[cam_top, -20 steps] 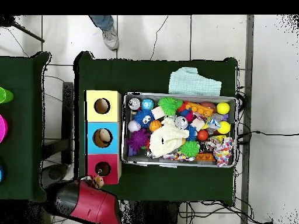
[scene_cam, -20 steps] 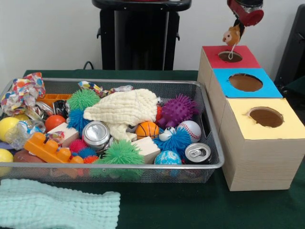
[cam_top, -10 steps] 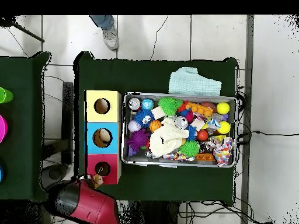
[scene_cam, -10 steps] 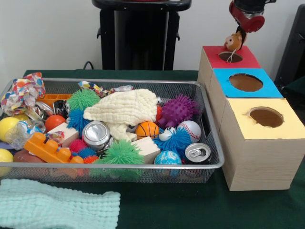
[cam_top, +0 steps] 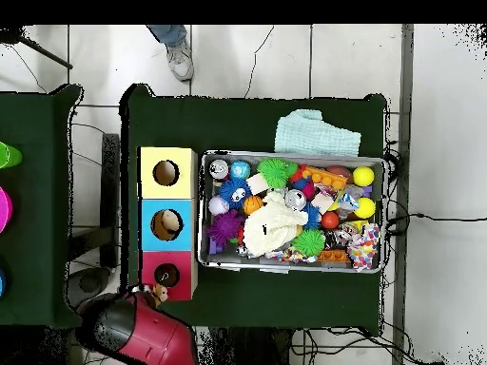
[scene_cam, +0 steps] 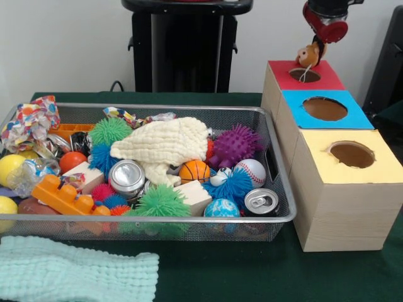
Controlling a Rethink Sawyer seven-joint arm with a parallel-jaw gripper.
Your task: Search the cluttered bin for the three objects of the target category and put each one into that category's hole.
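My gripper [scene_cam: 315, 45] hangs at the top right, shut on a small tan-brown plush animal [scene_cam: 308, 55]. The plush dangles just above the far edge of the red-surround hole [scene_cam: 304, 75], and its white tag reaches down to the opening. In the overhead view the plush [cam_top: 158, 293] sits at the near corner of the red surround [cam_top: 166, 277], under the red arm [cam_top: 143, 331]. The wire mesh bin [scene_cam: 278, 165] lies left of the boxes, full of toys. No tiger-striped plush shows in it.
The blue-surround opening [scene_cam: 324, 108] and the yellow-surround opening [scene_cam: 351, 154] line up in front of the red one. A cream cloth [scene_cam: 165, 143] covers the bin's middle, among spiky balls, cans and blocks. A pale green cloth [scene_cam: 75, 274] lies before the bin. A person's shoe [cam_top: 179, 63] shows.
The gripper has lowered the plush toward the red-surround hole since a second ago. It has barely moved in the last half second.
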